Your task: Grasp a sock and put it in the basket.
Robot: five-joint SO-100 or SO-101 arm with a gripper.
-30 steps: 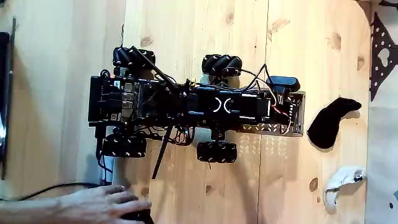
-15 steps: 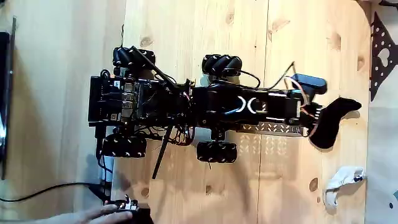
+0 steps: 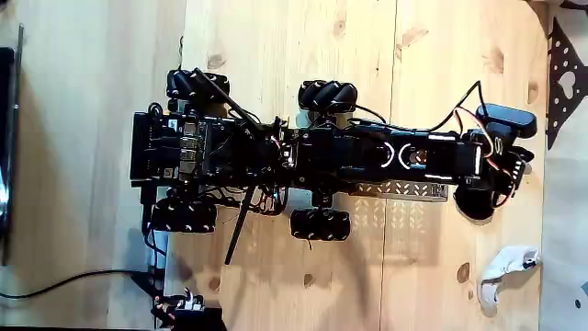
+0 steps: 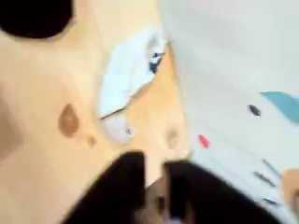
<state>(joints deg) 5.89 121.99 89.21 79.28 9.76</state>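
Fixed view, from above: my arm reaches rightward from the wheeled base, past the perforated basket beneath it. The claw sits over the black sock, which lies on the wooden worktop and is mostly hidden. The claw is holding nothing; I cannot tell whether it is spread or pinching. Wrist view: blurred; the white sock lies nearby on the wood.
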